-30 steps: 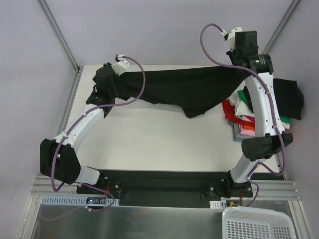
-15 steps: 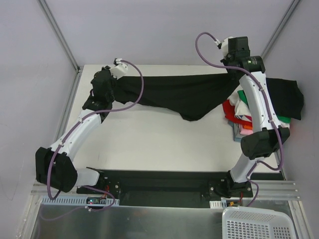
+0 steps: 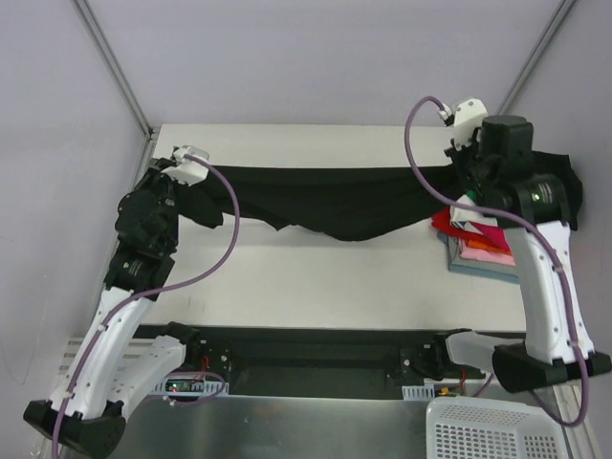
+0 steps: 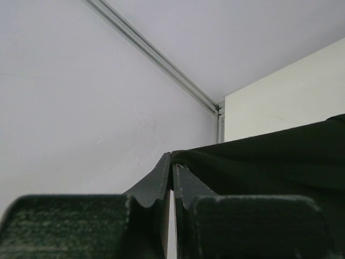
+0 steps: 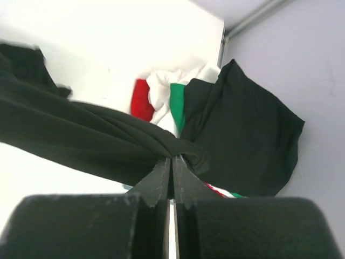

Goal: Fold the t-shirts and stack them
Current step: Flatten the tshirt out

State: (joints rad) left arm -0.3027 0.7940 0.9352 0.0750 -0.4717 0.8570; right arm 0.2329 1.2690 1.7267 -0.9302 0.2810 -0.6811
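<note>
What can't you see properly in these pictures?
- Top view: the right arm covers part of the folded pile, so its shirts can't be counted.
- Right wrist view: the held black t-shirt hides much of the pile.
- Left wrist view: the shirt runs off the right edge; the fingers hide the pinched bit.

A white table [image 3: 316,277] fills the middle of the scene, closed in by pale grey walls [image 3: 316,57] on the left, far and right sides. A metal post [image 3: 110,62] slants up at the far-left corner and another post [image 3: 540,48] at the far right. A black base plate [image 3: 316,349] runs along the table's near edge, a metal sheet [image 3: 287,430] lies nearer still, and a white perforated basket [image 3: 492,430] sits at that sheet's near right.
</note>
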